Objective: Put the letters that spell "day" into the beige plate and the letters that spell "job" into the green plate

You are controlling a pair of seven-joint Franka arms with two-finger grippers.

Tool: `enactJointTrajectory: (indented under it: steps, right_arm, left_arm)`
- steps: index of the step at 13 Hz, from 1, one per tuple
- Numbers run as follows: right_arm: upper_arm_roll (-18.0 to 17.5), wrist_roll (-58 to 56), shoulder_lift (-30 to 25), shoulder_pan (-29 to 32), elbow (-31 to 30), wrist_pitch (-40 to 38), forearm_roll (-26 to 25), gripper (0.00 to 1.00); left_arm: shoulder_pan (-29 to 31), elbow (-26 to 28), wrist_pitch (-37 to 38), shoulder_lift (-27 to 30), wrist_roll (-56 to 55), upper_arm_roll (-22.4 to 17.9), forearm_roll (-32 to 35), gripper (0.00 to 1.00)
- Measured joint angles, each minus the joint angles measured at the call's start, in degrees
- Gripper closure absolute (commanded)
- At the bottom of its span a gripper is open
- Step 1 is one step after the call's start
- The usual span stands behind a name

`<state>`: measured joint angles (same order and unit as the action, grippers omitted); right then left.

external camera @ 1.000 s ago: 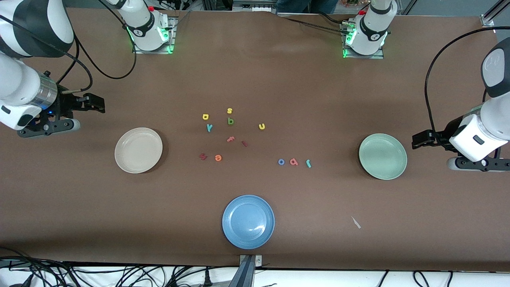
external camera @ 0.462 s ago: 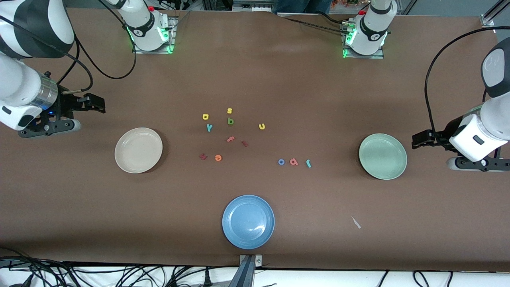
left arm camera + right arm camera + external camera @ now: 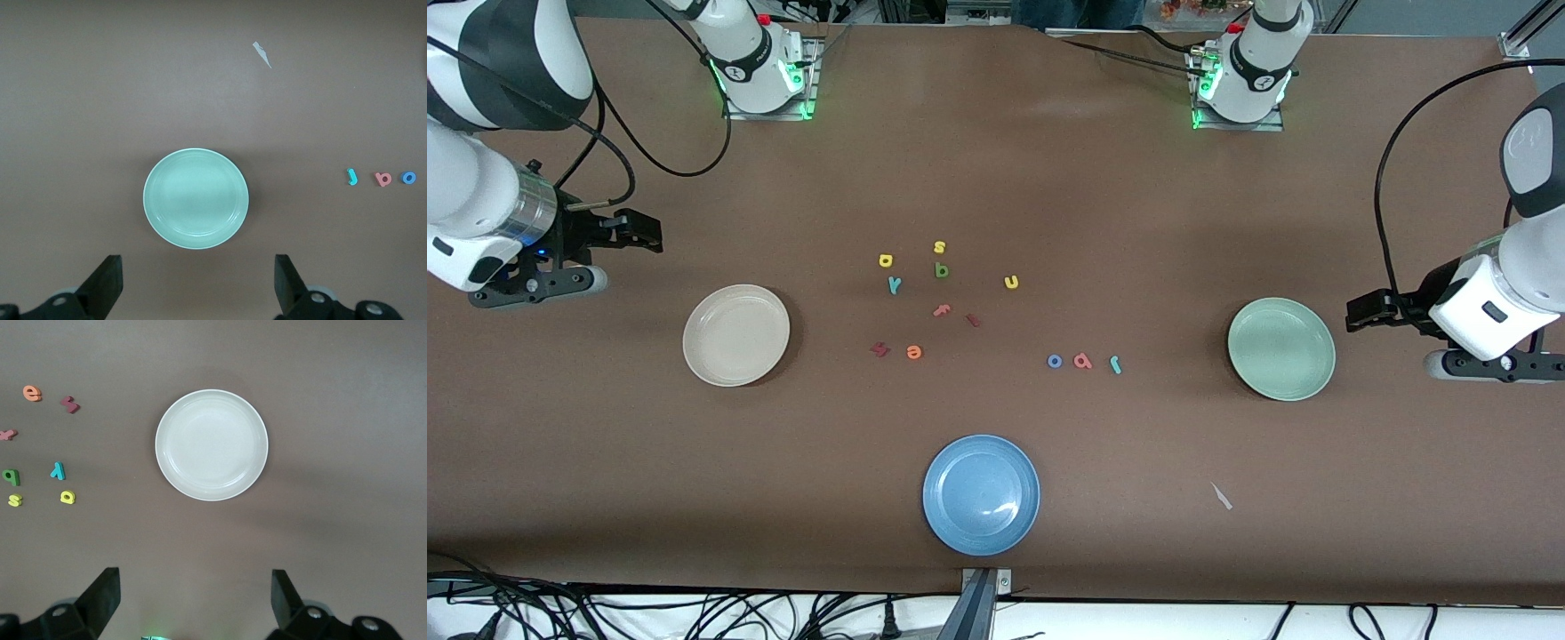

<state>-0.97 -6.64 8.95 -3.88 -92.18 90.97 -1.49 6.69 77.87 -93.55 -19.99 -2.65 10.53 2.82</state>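
Both arms wait, jaws spread wide and empty: the left gripper [image 3: 197, 287] over bare table at the green plate's [image 3: 1281, 349] 3 o'clock, the right gripper [image 3: 193, 603] at the beige plate's [image 3: 735, 335] 10 o'clock. The yellow d [image 3: 886, 260], teal y [image 3: 895, 284] and dark green a [image 3: 942, 270] cluster mid-table; the blue o [image 3: 1055, 361], pink b [image 3: 1082, 361] and teal j [image 3: 1115, 364] line up at the green plate's 9 o'clock

The brown surface [image 3: 1138, 204] carries three plates: the beige plate [image 3: 736, 335], the green plate [image 3: 1281, 348], a blue plate [image 3: 981, 494]. Small foam letters [image 3: 942, 310] lie between them.
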Motion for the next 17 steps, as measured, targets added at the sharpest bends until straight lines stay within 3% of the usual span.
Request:
enactJointTrajectory:
  steps: [17]
  right_arm:
    - [0.0,0.0,0.3,0.0,0.0,0.1,0.1,0.0]
  left_arm:
    - [0.9,0.0,0.0,0.0,0.0,-0.1,0.0,0.0]
